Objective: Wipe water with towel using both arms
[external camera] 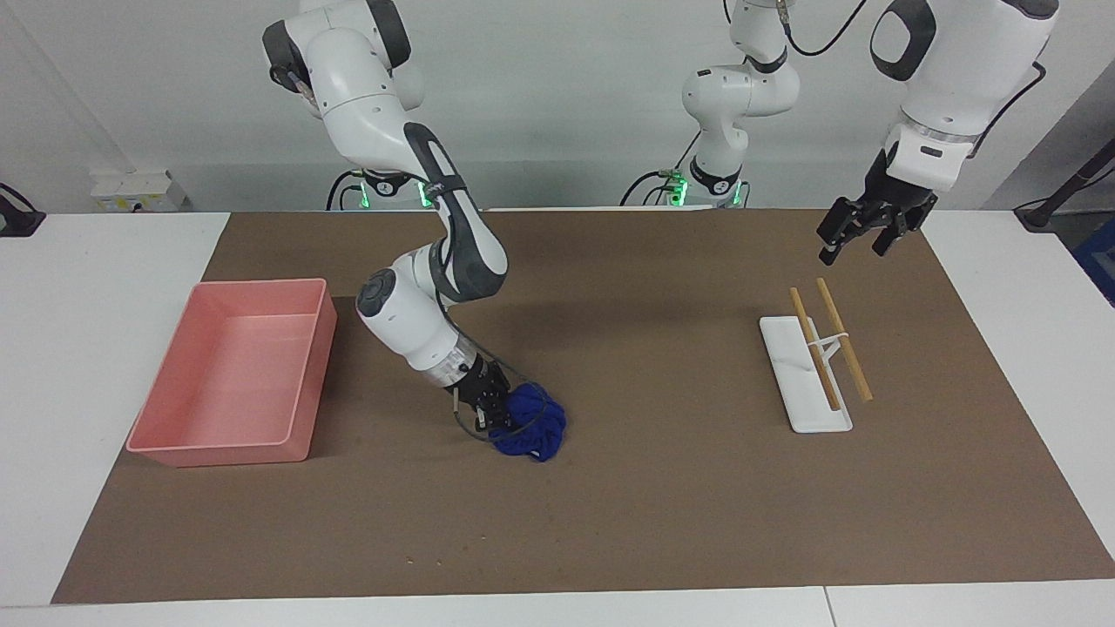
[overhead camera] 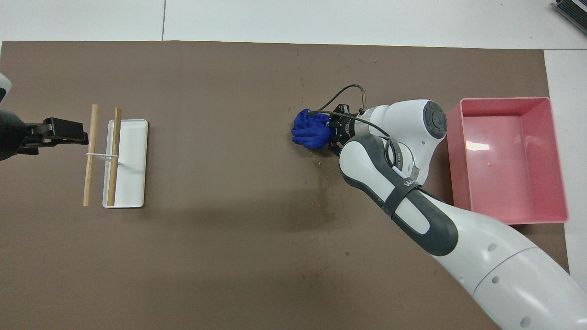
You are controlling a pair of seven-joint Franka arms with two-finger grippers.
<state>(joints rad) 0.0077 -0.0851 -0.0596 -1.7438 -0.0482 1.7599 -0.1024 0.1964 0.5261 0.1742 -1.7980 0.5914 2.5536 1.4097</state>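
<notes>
- The towel (external camera: 531, 424) lies bunched on the brown tabletop (external camera: 610, 505), near the pink tray (external camera: 300, 409)
- The right gripper (external camera: 495, 409) is low, pinching the towel's edge
- The left gripper (external camera: 858, 233) hangs spread above the chopsticks (external camera: 843, 341) on the white rest (external camera: 788, 366)

One camera sits high across the counter (external camera: 610, 522), facing the robots at twelve o'clock. Another looks steeply down from above the robots' end. Both share the whole brown counter top.
</notes>
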